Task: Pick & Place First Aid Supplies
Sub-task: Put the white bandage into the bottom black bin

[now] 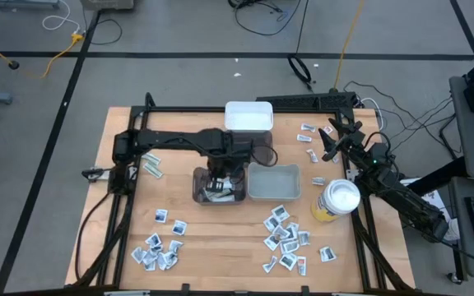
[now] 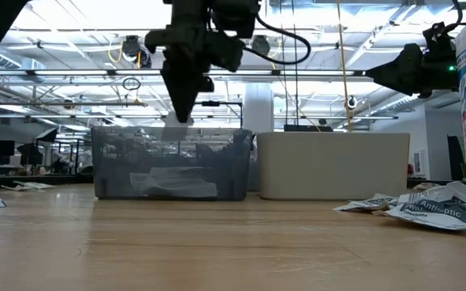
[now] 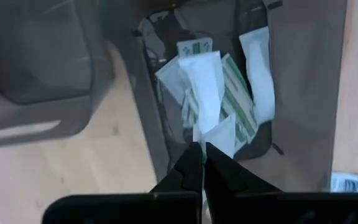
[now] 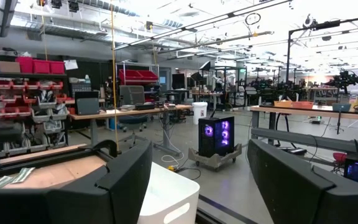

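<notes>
White packet clamped in left jaws above dark bin at tabletop centre, positioned for dropping; right jaws, apart, idle at 2 o'clock.

Wooden table, four bins, yellow canister, scattered packets

White packets scattered on the table, some binned

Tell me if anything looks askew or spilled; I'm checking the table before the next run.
Nothing is spilled or damaged. Packets lie in loose scattered clusters on the table, as sorting stock would. The left gripper, shut on a white packet, hangs over the dark bin.
</notes>
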`<action>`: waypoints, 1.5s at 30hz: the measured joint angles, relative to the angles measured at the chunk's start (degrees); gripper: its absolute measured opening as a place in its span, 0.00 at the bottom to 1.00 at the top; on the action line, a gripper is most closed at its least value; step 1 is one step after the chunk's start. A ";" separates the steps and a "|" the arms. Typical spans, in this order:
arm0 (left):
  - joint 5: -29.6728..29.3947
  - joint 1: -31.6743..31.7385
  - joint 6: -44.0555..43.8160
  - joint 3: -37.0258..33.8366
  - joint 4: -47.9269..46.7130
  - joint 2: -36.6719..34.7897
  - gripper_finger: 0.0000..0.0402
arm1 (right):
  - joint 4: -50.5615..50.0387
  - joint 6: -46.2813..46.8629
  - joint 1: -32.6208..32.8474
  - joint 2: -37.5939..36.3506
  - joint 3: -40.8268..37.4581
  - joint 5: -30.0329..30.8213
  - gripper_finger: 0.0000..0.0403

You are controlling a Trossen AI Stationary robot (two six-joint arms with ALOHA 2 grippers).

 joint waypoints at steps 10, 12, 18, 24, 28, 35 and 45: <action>-0.03 -1.01 0.48 -7.64 8.43 0.07 0.00 | 0.00 0.00 0.01 0.00 -0.01 0.00 0.65; 0.07 -1.19 0.56 -8.95 9.58 0.07 0.00 | 0.01 0.00 0.01 0.00 -0.02 0.02 0.65; -0.14 -1.63 -1.94 -10.02 12.14 0.07 0.04 | 0.01 0.00 0.01 0.00 -0.01 -0.01 0.65; -0.78 -1.53 -2.69 -9.88 11.95 0.07 0.18 | 0.01 0.00 -0.01 0.00 0.00 -0.01 0.65; -0.41 -1.56 -2.45 -9.88 10.85 0.06 0.35 | 0.00 0.00 0.01 0.00 -0.02 0.01 0.65; -0.53 1.45 -4.76 -9.80 8.02 -3.13 0.57 | 0.00 0.00 0.01 -0.02 -0.01 0.02 0.65; -0.54 10.33 -21.39 -9.78 6.76 -8.21 0.64 | 0.04 0.00 -0.01 -0.02 -0.01 0.02 0.65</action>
